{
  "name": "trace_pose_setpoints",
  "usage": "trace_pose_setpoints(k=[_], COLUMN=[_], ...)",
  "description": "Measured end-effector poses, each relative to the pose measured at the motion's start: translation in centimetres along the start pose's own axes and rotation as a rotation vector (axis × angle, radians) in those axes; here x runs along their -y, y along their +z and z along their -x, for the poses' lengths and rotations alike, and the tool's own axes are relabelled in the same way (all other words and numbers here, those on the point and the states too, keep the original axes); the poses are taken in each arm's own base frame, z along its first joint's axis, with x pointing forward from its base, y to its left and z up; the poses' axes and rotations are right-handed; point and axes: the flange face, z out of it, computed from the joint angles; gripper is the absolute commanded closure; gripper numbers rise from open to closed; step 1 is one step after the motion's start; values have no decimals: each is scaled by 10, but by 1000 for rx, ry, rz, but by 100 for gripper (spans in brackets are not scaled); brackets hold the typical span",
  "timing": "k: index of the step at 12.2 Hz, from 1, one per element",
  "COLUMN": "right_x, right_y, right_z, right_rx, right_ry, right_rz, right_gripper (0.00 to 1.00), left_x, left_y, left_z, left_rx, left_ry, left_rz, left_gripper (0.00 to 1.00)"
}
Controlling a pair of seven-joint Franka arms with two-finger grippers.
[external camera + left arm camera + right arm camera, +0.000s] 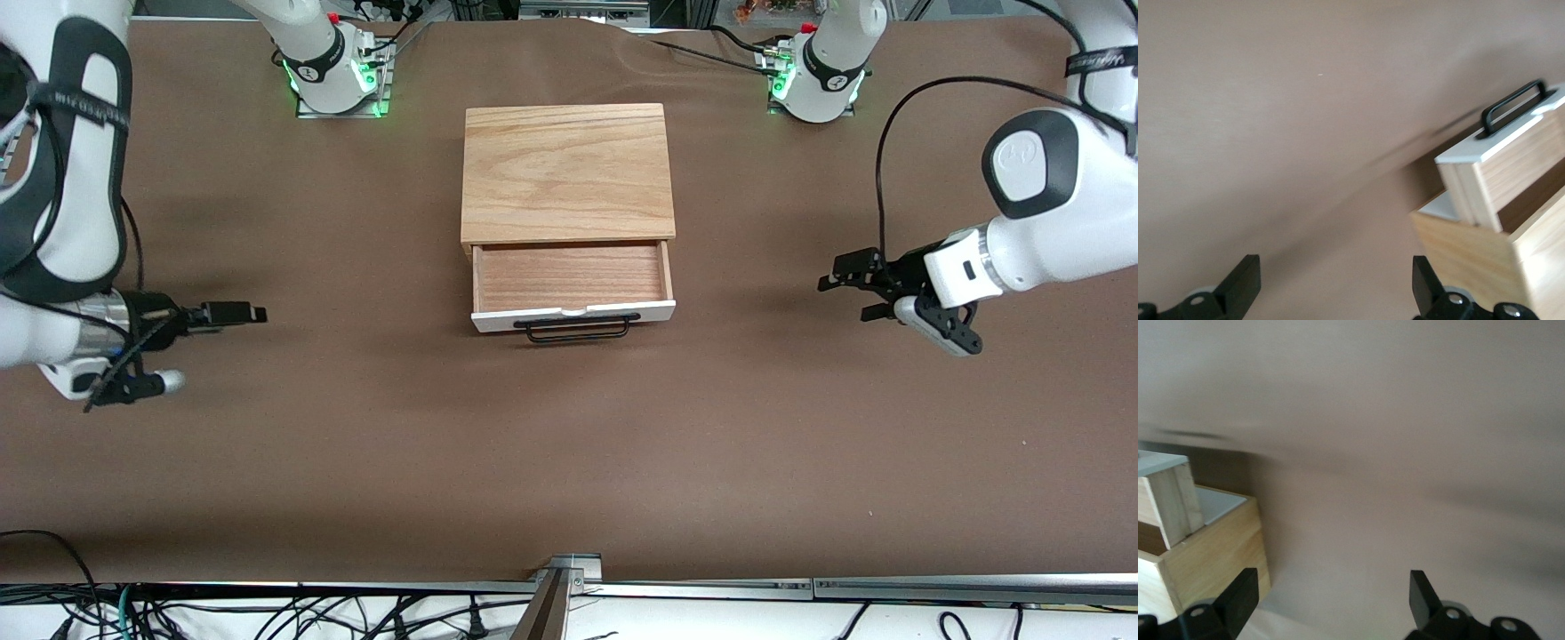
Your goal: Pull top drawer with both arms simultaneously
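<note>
- While the top drawer [572, 277] stands pulled out of the light-wood cabinet [566, 169] at the centre of the front view, its reddish-brown tray is bare and its black bar handle [576, 328] faces the lower edge of the frame.
- Both arms hang well apart from the drawer: the left gripper [855, 284] sits at the right edge of the front view over the brown table cover [569, 462], and the right gripper [233, 313] sits at the left edge over the same cover.
- Each gripper's fingers are spread wide and hold nothing; the left wrist view shows its two black fingertips [1241, 283] parted at the bottom of the frame, and the right wrist view shows the same.
- By my reading, the pull looks done or close to it, since the tray shows about half of its depth.
- Risk, if more pulling is meant: the drawer could leave the cabinet and tip, because only about half of it seems left inside.
- Risk on any new approach: uneven pulls from the two arms could skew the drawer and jam it, or drag the unanchored cabinet across the cover.
- A low sweep toward the handle could also strike the white front panel [658, 311].
</note>
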Motion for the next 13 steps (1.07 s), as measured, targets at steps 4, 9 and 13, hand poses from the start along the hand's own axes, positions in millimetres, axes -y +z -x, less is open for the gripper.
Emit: trace_pose_setpoints(k=[4,9,13], right_x=[34,-11,13], right_y=[-46,-94,-131], right_z=[35,55,72], right_rx=[-43,-124,-204], right_ry=[121,211,162], right_rz=[218,301,280], right_gripper=[0,0,0], left_x=[-8,-49,-78], left_y=[-47,-115,-175], left_z=[11,48,59], left_rx=[-12,51,73], left_ry=[45,-276,-374], left_rz=[-151,-331,-391], left_gripper=[0,0,0])
